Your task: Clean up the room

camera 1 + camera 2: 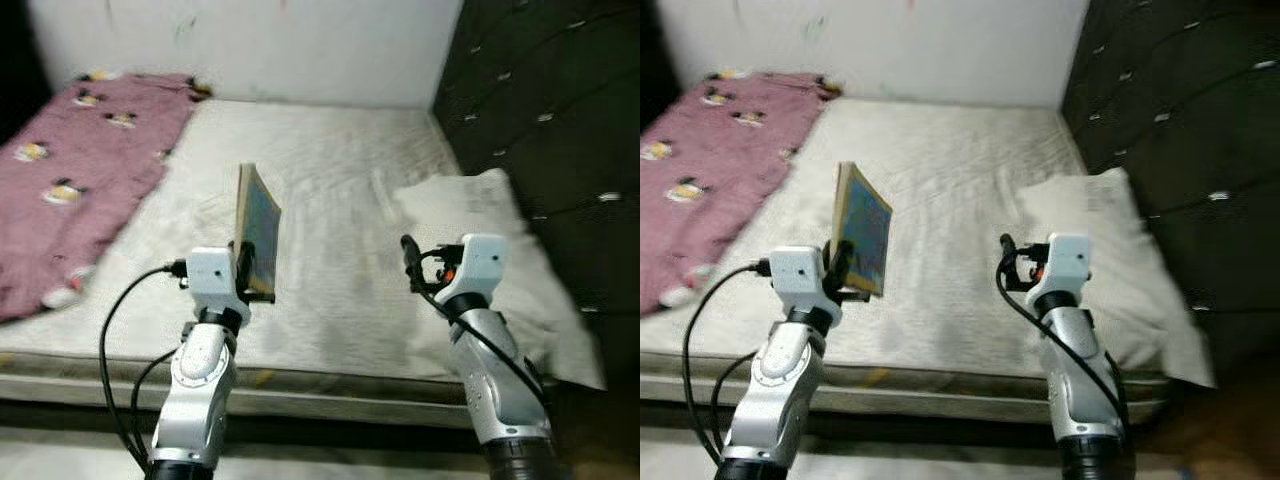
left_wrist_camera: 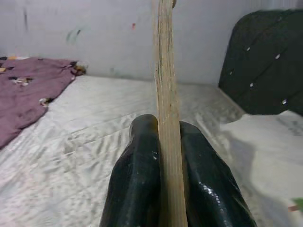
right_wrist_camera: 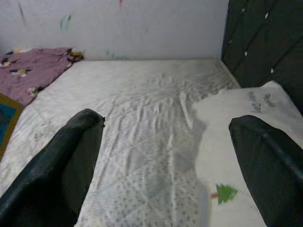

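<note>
Book (image 1: pixel 259 228) in L claw (image 1: pixel 247 272), upright

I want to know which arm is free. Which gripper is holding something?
The left gripper: its fingers are shut on the edge of an upright book above the bed. The right gripper is open, with nothing between its fingers.

White wall (image 1: pixel 330 45) behind; dark tufted headboard (image 1: pixel 560 120) at the robot's right (padded, with pale studs).
</note>
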Available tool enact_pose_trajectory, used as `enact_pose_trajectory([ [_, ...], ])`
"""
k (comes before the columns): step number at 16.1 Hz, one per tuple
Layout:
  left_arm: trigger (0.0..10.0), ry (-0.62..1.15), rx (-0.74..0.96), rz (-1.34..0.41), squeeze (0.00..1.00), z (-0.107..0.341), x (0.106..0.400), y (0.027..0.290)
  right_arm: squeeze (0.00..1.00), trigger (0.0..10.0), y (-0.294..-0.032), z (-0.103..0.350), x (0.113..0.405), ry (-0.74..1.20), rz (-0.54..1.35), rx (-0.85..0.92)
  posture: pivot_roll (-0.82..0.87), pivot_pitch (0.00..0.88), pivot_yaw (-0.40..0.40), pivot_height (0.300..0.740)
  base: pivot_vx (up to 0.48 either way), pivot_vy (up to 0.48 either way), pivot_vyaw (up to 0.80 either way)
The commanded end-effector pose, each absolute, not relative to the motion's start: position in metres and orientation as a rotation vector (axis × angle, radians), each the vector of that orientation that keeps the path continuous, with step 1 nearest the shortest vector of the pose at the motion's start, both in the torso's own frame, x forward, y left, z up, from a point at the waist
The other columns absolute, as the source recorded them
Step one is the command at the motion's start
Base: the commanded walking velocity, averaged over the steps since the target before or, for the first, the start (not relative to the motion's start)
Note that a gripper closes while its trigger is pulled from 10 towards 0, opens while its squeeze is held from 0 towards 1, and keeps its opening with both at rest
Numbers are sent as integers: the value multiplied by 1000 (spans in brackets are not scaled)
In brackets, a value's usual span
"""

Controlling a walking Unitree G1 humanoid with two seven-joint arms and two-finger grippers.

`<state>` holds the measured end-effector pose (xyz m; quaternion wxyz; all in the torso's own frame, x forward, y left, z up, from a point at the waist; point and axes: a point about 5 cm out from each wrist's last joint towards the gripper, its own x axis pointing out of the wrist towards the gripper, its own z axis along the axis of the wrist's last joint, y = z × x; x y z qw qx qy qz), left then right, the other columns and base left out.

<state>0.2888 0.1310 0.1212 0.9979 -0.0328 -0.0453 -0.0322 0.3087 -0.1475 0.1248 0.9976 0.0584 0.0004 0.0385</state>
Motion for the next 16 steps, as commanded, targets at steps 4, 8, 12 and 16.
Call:
enact_pose_trajectory([
  [4, 10000, -167, -68, -63, 0, 134, 290, 136, 0, 10000, -149, 127, 309, -8, 97, 107, -70, 15, -15, 740, 0, 0, 0],
  [8, 10000, -183, -94, -102, 0, 136, 289, 135, 0, 10000, -147, 127, 309, -5, 101, 109, -72, 13, -15, 740, 157, 0, -534],
  [12, 10000, -185, -100, -116, 0, 136, 289, 134, 0, 10000, -146, 126, 310, -4, 107, 102, -72, 13, -15, 740, 387, 0, 0],
  [16, 10000, -185, -103, -121, 0, 136, 288, 133, 0, 10000, -146, 126, 310, -3, 105, 101, -71, 21, -18, 740, 428, 0, 0],
])
